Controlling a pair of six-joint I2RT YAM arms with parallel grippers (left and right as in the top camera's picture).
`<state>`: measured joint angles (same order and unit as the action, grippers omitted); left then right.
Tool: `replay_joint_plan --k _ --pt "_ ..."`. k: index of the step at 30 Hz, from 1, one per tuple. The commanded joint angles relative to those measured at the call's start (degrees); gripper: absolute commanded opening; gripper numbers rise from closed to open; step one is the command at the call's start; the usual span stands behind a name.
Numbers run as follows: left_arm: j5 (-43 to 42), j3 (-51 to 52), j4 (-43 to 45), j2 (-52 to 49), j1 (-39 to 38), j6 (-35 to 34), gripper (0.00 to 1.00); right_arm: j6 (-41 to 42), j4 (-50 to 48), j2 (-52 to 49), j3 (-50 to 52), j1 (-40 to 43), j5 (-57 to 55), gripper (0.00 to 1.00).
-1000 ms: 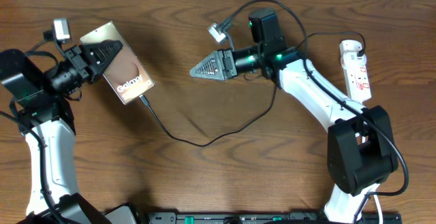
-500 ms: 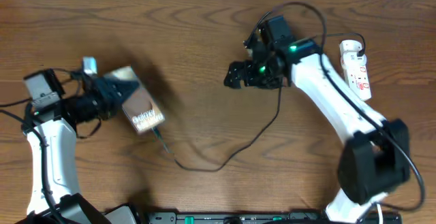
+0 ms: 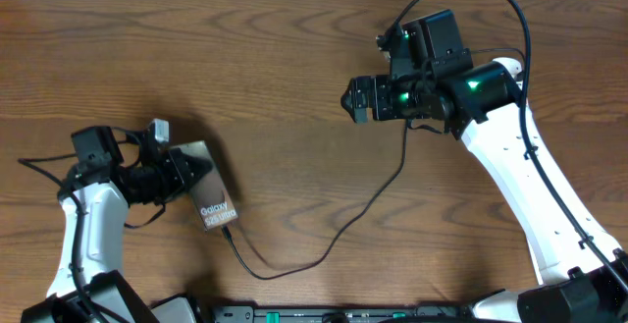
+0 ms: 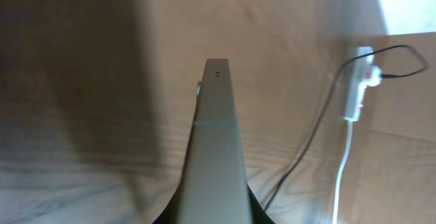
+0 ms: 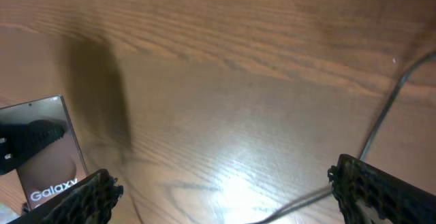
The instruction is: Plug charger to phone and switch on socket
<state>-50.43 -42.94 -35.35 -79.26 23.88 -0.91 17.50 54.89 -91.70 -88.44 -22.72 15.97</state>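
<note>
My left gripper (image 3: 191, 178) is shut on the bronze-brown phone (image 3: 214, 208), at the front left of the table. The phone shows edge-on in the left wrist view (image 4: 214, 149) and flat in the right wrist view (image 5: 44, 159). The charger cable (image 3: 324, 249) has its tip at the phone's lower end, loops across the table and rises past my right arm. My right gripper (image 3: 358, 99) is open and empty, high over the middle back; in the right wrist view (image 5: 225, 190) table and part of the black cable lie between its fingers. The white socket strip (image 4: 357, 91) shows far off in the left wrist view, and its end shows in the overhead view.
The strip's white cord (image 4: 343, 176) runs toward the table's front. The thin black cable (image 5: 385, 118) crosses the right wrist view near the right finger. The wooden table (image 3: 245, 58) fills the scene, and black base hardware (image 3: 324, 313) lines its front edge.
My left arm has carried the phone toward the front, dragging the cable along. My right arm has risen and swung back to the right, now covering most of the strip in the overhead view.
</note>
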Motion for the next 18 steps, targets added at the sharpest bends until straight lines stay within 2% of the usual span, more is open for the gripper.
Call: replay_joint_plan --k 1,6,18 --pt "1.0 1.4 0.6 -1.1 -0.1 1.7 0.07 -0.6 0.9 0.0 -0.4 -0.1 -1.0 0.99" --pt "3.7 1.6 1.3 -4.1 -0.1 1.5 0.08 -0.6 0.8 0.0 -0.4 -1.9 -1.1 0.99" --pt "3.6 1.6 5.3 -12.7 -0.1 1.1 0.07 -0.6 0.9 0.0 -0.4 -3.6 -2.6 0.99"
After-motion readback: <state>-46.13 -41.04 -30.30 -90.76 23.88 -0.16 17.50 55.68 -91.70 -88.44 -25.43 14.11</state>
